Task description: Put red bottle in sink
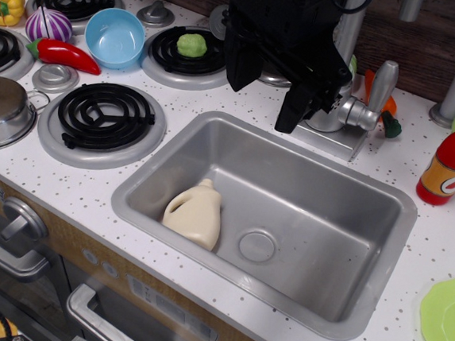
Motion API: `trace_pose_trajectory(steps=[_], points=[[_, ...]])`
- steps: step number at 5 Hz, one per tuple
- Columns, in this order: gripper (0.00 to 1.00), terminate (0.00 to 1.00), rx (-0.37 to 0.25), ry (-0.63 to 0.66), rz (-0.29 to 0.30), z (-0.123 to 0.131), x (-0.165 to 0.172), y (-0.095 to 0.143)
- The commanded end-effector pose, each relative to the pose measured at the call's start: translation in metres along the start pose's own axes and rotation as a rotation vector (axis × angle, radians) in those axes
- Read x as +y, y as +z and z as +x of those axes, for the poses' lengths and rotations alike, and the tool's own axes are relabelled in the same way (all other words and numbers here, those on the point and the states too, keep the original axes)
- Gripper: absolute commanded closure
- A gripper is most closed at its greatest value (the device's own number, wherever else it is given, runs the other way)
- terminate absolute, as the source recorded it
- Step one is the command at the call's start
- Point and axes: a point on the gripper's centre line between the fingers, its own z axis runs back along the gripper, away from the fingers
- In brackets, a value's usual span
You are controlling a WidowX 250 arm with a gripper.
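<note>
Silver-grey sink point(348, 253) holds a cream jug point(196, 214); the red bottle point(452, 158) with orange label stands upright on the worktop point(427, 252), far right. Pincer point(270, 94) open.

There is a single view, set high and in front of the table point(76, 175), looking down at a slant toward the back wall. It sits fairly near: the sink point(214, 141) fills the middle, the stove burners point(103, 116) run off the left edge, and a green plate point(447, 321) is cut by the right edge. The cabinet front shows along the bottom left.
</note>
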Motion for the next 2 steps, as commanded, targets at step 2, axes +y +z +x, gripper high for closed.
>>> trace_pose_trajectory(steps=[2], points=[[0.0,0.0,0.039,0.074,-0.039,0.032,-0.024,0.014]])
